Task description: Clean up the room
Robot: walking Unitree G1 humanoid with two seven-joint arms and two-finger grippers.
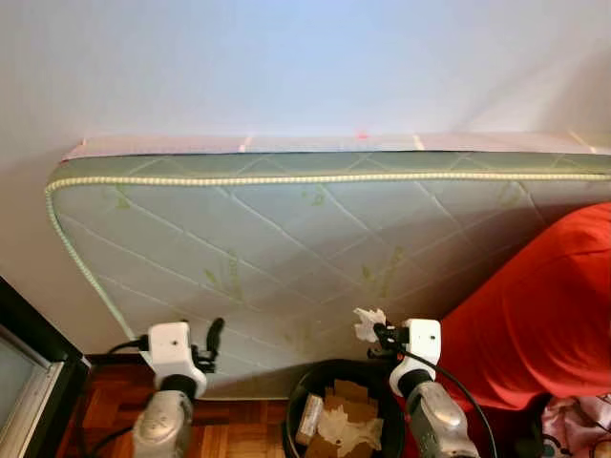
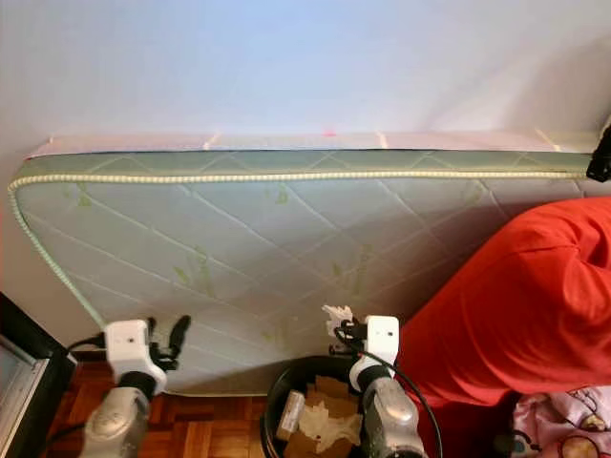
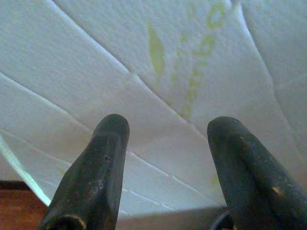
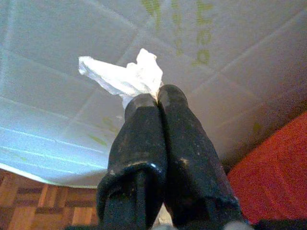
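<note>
My right gripper (image 1: 379, 331) is shut on a crumpled white tissue (image 1: 368, 322), held up just above the black trash bin (image 1: 298, 401) in front of me. In the right wrist view the tissue (image 4: 125, 76) sticks out past the closed fingertips (image 4: 157, 98). The bin holds brown cardboard scraps and paper (image 1: 342, 420). My left gripper (image 1: 214, 336) is raised to the left of the bin, open and empty, pointing at the mattress; its two fingers (image 3: 98, 167) stand well apart in the left wrist view.
A pale green quilted mattress (image 1: 286, 239) leans on its side against the white wall right behind the bin. A red cover (image 1: 535, 315) bulges at the right. A dark frame (image 1: 33, 363) stands at the left over a wood parquet floor (image 1: 229, 429).
</note>
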